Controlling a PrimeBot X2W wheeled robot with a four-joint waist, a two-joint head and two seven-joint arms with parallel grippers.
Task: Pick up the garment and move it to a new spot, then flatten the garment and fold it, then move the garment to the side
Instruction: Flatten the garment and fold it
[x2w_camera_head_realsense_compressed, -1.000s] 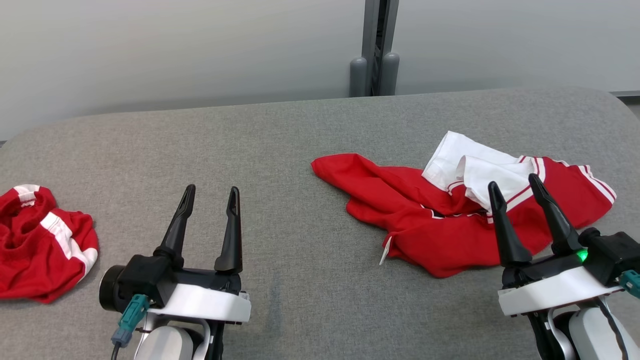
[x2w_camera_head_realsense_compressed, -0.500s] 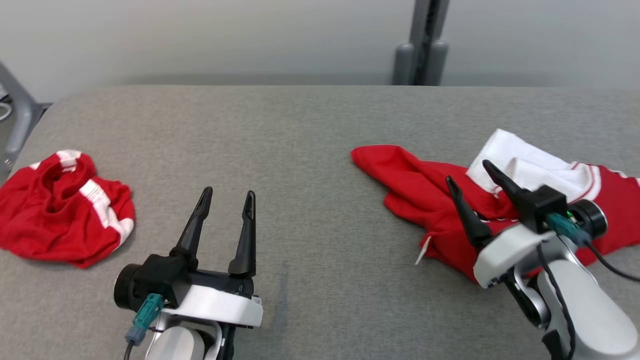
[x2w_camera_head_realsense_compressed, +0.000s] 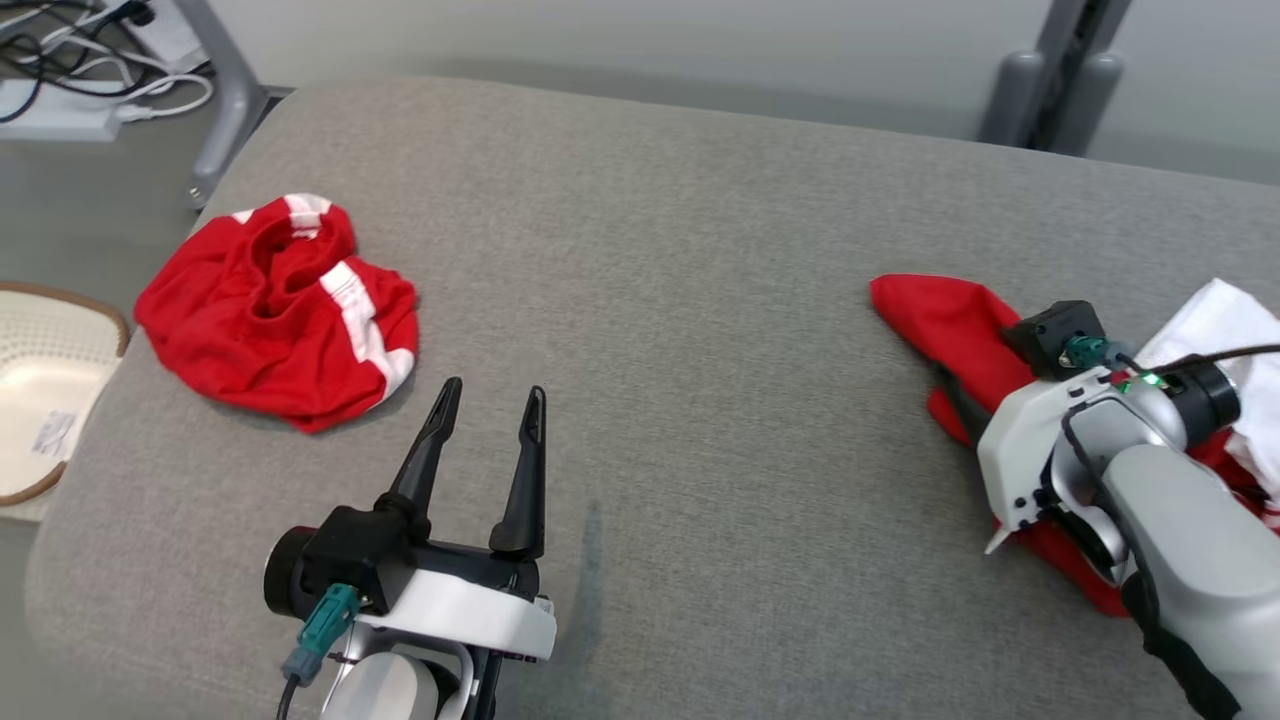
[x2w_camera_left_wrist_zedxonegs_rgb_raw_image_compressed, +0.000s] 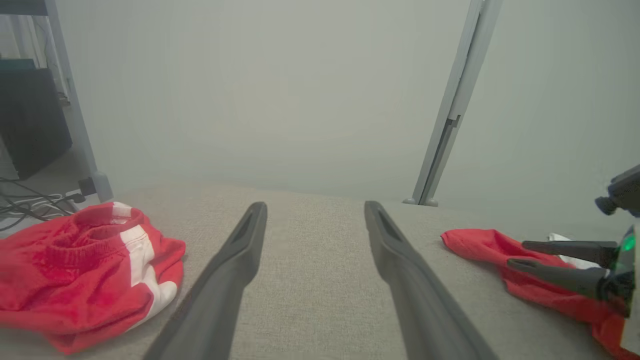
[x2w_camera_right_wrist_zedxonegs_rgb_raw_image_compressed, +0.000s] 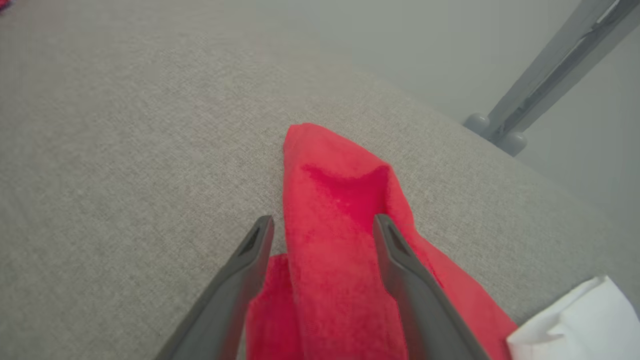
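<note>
Right wrist view: right pincer (x2w_camera_right_wrist_zedxonegs_rgb_raw_image_compressed: 322, 219), fingers (x2w_camera_right_wrist_zedxonegs_rgb_raw_image_compressed: 248, 257) spread, tilts down over the garment (x2w_camera_right_wrist_zedxonegs_rgb_raw_image_compressed: 330, 190); head view: left pincer (x2w_camera_head_realsense_compressed: 495, 388) spread too.

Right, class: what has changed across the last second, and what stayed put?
The right gripper swung down onto the red-and-white garment, open and straddling a red fold, nothing gripped. The head camera turned left. The left gripper stayed open; the red shorts lay unmoved.

On the table (x2w_camera_head_realsense_compressed: 650, 250), one garment (x2w_camera_head_realsense_compressed: 275, 320) at left, another garment (x2w_camera_head_realsense_compressed: 940, 312) at right, well apart.
</note>
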